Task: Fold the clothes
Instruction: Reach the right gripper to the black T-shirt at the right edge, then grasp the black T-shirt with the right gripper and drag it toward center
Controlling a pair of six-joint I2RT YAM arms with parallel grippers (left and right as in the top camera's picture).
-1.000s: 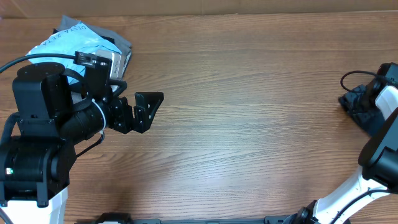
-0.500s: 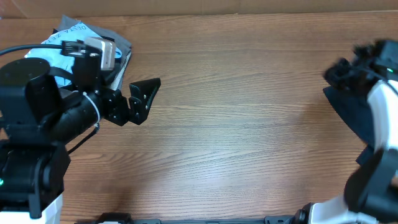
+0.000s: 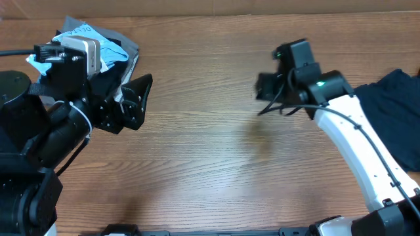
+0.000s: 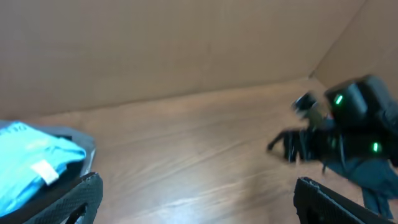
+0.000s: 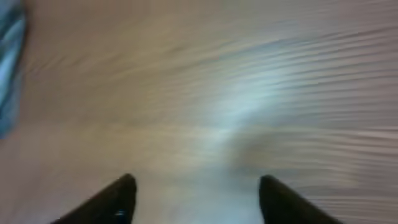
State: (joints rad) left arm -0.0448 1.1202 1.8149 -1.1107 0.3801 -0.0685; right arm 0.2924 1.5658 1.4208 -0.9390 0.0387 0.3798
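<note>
The clothes [image 3: 394,105], a black T-shirt, lie crumpled at the table's right edge, partly under my right arm. They also show as dark fabric [image 4: 368,180] at the right of the left wrist view. My right gripper [image 3: 265,88] is out over the table's middle, well left of the shirt. Its blurred fingertips [image 5: 126,185] stand apart over bare wood, so it [image 5: 196,186] is open and holds nothing. My left gripper [image 3: 136,99] hangs at the left, wide open and empty [image 4: 196,190].
A light blue garment with lettering [image 3: 79,36] lies on a grey one [image 3: 130,49] at the back left corner, beside my left arm; it shows again as the blue garment [image 4: 31,158]. A cardboard wall [image 4: 186,43] runs behind the wooden table [image 3: 210,164].
My right arm has swung from the right edge to the table's middle and its jaws have opened. The black shirt now lies spread at the right edge. My left gripper drifted slightly left.
</note>
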